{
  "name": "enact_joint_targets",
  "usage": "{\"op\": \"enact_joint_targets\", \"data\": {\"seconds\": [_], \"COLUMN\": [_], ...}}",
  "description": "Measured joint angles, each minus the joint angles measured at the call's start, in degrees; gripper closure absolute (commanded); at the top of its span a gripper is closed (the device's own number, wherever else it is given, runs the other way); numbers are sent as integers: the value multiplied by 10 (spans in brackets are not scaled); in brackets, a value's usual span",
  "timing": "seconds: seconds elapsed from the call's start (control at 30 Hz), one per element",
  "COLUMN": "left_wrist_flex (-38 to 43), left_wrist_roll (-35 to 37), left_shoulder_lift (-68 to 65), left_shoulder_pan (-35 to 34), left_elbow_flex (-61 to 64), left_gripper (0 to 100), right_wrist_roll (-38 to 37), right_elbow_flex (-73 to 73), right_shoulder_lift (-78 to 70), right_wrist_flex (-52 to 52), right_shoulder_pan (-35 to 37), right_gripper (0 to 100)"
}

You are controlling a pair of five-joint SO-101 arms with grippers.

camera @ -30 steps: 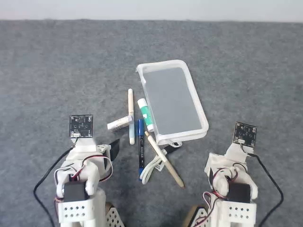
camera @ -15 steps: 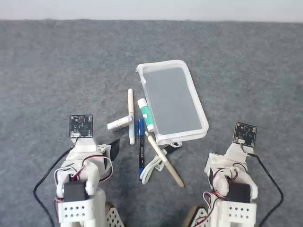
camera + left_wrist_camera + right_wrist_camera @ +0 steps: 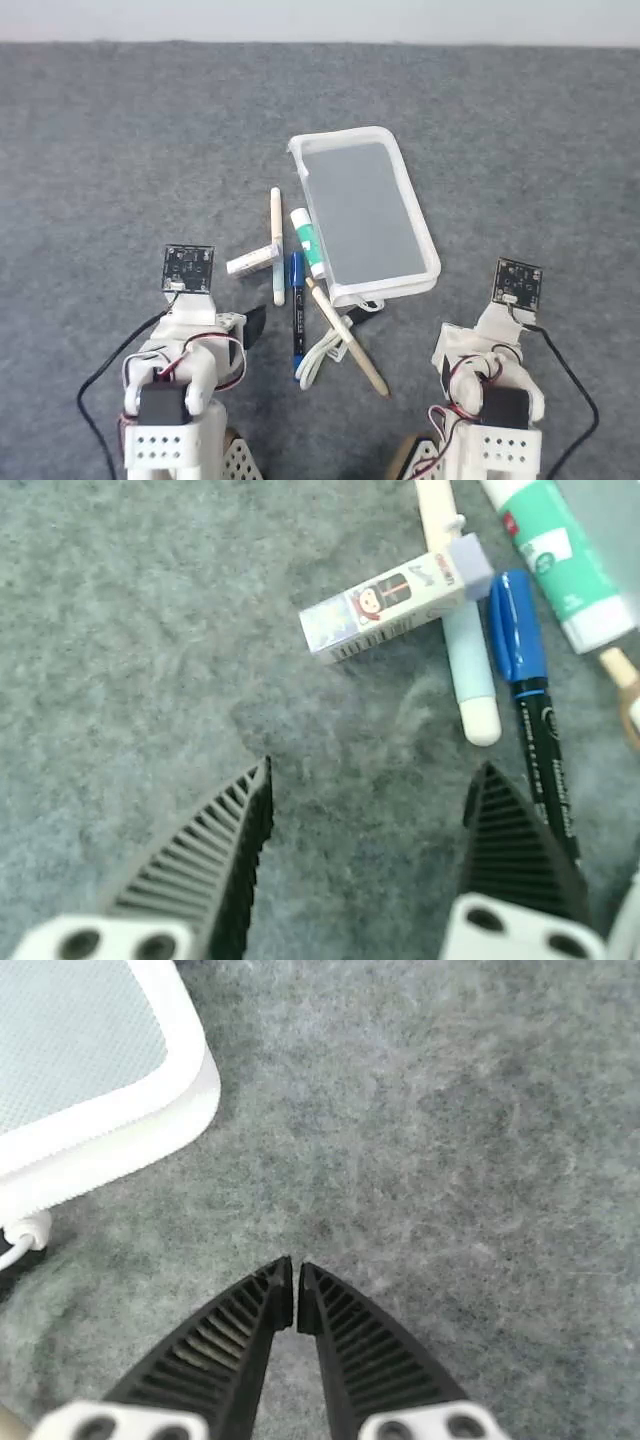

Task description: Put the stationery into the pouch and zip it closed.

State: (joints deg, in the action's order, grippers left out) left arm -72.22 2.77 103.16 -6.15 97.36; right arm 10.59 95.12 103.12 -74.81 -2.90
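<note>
Both tools empty: left tool [image 3: 377, 768] spread open over the table [image 3: 130, 620] just short of the eraser [image 3: 395, 605], right tool [image 3: 297, 1263] pinched shut beside the pouch [image 3: 100, 1110]; eraser looks light, rigid, non-slip, so clamp across its narrow width mid-length.

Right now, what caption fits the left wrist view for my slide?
Open left gripper over grey mat, near an eraser, a pen, a blue marker and a green tube.
</note>
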Motion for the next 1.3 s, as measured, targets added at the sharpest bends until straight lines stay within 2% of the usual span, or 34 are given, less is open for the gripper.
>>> {"op": "enact_joint_targets", "data": {"seconds": [0.47, 0.8, 0.9, 1.03, 1.3], "left_wrist_flex": [0, 0, 0, 9, 34], "left_wrist_roll": [0, -31, -32, -32, -33], "left_shoulder_lift": [0, 0, 0, 0, 0], "left_shoulder_pan": [-1, -1, -1, 0, -24], "left_elbow_flex": [0, 0, 0, 0, 0], "left_gripper": [709, 712, 776, 987, 991], "right_wrist_roll": [0, 0, 0, 0, 0], "right_elbow_flex": [0, 0, 0, 0, 0], "right_shoulder_lift": [0, 0, 0, 0, 0], "right_wrist_flex": [0, 0, 0, 0, 22], "right_shoulder_pan": [0, 0, 0, 0, 0], "right_gripper": [990, 990, 991, 990, 990]}}
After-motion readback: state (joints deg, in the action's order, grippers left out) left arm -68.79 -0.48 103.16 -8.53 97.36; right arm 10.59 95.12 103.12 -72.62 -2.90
